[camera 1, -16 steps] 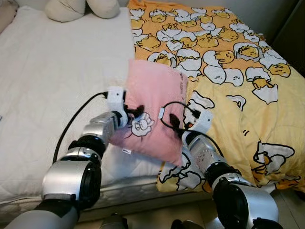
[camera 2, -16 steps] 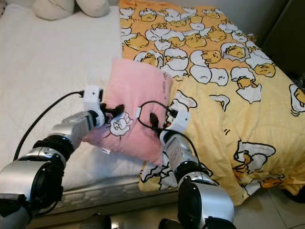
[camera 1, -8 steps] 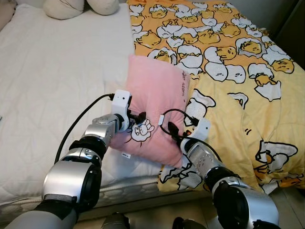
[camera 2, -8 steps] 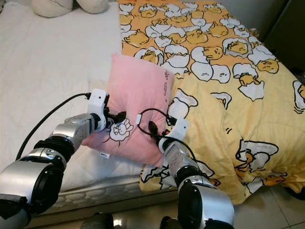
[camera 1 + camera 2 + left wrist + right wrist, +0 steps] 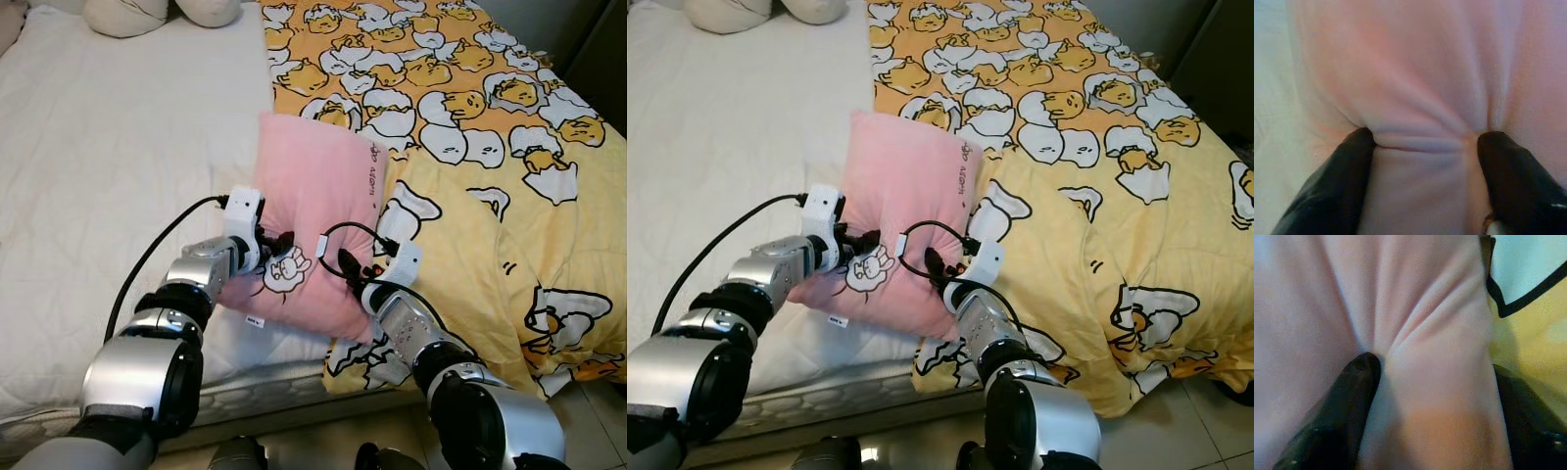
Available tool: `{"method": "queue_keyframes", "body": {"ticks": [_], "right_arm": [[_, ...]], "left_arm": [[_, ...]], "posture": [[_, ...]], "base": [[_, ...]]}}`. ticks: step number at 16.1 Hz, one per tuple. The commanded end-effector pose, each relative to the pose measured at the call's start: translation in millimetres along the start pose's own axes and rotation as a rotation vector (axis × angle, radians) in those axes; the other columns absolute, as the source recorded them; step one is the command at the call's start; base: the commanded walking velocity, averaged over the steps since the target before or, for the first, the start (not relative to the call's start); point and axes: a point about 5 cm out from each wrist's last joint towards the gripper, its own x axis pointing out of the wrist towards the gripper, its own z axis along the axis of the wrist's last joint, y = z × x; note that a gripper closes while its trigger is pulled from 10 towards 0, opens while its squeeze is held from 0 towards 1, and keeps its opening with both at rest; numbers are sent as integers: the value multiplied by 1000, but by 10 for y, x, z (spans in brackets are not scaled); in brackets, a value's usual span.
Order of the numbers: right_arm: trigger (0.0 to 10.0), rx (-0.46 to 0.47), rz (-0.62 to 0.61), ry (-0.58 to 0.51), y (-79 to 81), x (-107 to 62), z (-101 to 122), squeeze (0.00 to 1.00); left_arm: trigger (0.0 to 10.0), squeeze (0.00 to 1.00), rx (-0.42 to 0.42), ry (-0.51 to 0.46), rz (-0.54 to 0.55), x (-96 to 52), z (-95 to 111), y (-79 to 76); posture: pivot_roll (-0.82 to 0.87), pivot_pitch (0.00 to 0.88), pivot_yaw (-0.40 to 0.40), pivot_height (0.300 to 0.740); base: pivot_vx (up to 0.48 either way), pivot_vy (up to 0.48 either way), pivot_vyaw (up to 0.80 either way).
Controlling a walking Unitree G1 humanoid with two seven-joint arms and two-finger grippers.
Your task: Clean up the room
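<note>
My left gripper (image 5: 279, 243): fingers pinched into the near left edge of one pink pillow (image 5: 318, 211). My right gripper (image 5: 345, 262): clamped on its near right edge, fabric bunched between the fingers (image 5: 1347, 401). Since a second ago, pillow slightly nearer and lower. Pillow straddles white mattress (image 5: 108, 166) and one yellow duvet (image 5: 490, 147). Far left: two cream pillows (image 5: 162, 12).

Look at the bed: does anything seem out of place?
The pink pillow lies askew near the foot edge, half on the yellow duvet, far from the pillows at the head. Left gripper and right gripper pinch it.
</note>
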Motion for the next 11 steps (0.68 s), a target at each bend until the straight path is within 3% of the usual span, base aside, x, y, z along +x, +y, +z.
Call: {"method": "queue_keyframes", "body": {"ticks": [1,5,8,11], "right_arm": [[0,-7,30,71,95,6,-181,0],[0,-12,23,88,37,-29,-272,0],[0,11,11,62,-86,-73,-258,0],[0,-29,-1,31,-197,-116,-225,0]], "left_arm": [[0,0,-58,64,-57,43,-210,-134],[0,0,-81,93,-92,68,-378,-248],[0,0,-100,65,-85,71,-326,-249],[0,0,-100,26,-74,68,-262,-237]], "posture": [[174,95,-13,740],[169,59,-19,740],[171,49,-20,740],[166,40,-18,740]], "base": [[0,0,0],[0,0,0],[0,0,0],[0,0,0]]}}
